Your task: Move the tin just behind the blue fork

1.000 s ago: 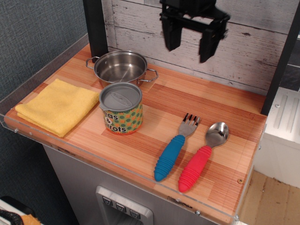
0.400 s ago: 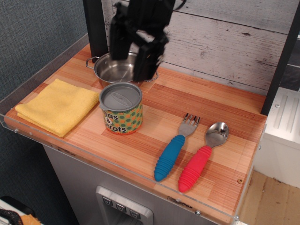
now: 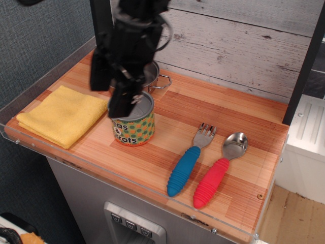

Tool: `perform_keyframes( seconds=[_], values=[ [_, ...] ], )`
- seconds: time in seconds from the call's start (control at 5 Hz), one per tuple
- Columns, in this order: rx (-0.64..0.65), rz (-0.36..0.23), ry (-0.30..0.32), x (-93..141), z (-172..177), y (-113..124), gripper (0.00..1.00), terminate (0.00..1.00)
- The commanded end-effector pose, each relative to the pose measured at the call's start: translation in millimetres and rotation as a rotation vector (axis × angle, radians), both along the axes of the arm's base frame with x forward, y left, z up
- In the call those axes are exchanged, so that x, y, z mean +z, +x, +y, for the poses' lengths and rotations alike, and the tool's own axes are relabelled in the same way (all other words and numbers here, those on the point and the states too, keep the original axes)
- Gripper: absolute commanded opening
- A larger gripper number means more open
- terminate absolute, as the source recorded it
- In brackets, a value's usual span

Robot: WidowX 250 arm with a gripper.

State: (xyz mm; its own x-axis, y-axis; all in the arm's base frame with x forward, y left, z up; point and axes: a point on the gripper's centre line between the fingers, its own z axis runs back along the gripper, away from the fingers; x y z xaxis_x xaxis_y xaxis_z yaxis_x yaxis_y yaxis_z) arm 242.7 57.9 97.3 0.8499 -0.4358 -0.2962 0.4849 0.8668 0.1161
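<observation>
Hidden: gripper (image 3: 109, 86) covers most of pot (image 3: 157, 77) and tin (image 3: 134, 124) lid | claw: fingers spread, holding nothing | tin: upright at fork's (image 3: 189, 159) 10 o'clock | count: one tin, fork, spoon (image 3: 219, 171), cloth (image 3: 61, 114)

Bright even light, soft faint shadows, mild glare on spoon bowl (image 3: 235, 144), sharp focus

Tin (image 3: 134, 126) left of fork (image 3: 190, 159)

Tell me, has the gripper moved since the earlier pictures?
Yes. The gripper went left and down, from the wall's upper right to the tin.
</observation>
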Motion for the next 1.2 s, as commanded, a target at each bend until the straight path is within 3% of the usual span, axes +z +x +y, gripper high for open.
perform_keyframes(
  seconds=[0.0,0.4,1.0],
  values=[
    [-0.057,-0.087,0.024,-6.7,33.8,-8.6,1.0,0.0],
    [-0.172,-0.15,-0.074,-29.3,35.8,9.8,1.0,0.0],
    [-0.225,-0.181,-0.146,-41.0,22.0,34.9,1.0,0.0]
  ],
)
